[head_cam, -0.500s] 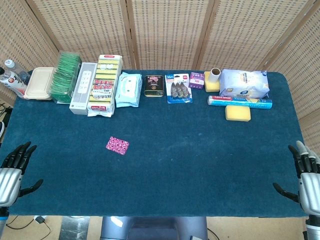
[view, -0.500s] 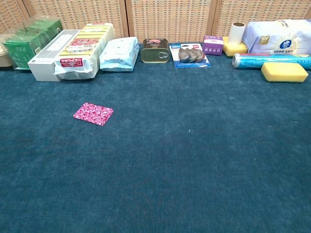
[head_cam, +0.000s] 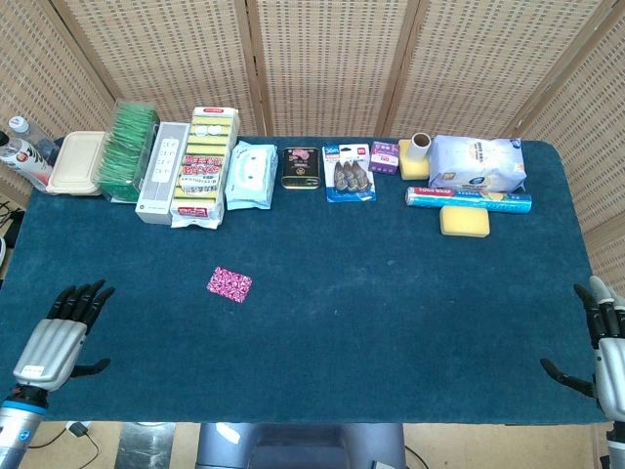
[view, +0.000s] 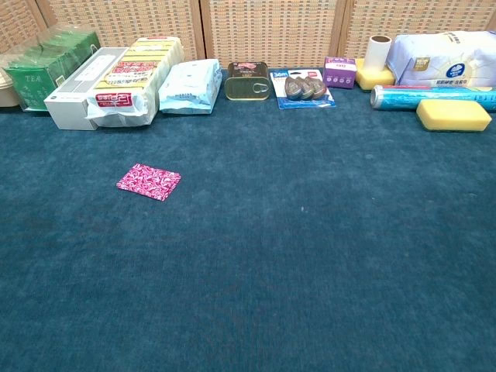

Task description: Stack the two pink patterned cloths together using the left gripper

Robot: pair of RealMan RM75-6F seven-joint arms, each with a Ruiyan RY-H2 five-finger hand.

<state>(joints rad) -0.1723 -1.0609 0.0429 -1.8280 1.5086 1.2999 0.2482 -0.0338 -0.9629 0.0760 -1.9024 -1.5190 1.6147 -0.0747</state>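
Only one pink patterned cloth (head_cam: 229, 284) shows, a flat folded square lying on the fuzzy blue table cover (head_cam: 391, 293), left of centre and well in front of the row of packages; whether a second lies beneath it can't be made out. The left hand (head_cam: 57, 337) hovers at the near left edge, dark fingers spread and holding nothing, arm cut off by the frame. The right hand (head_cam: 603, 344) sits half out of frame at the right edge, fingers apart, empty. Neither appears in the chest view.
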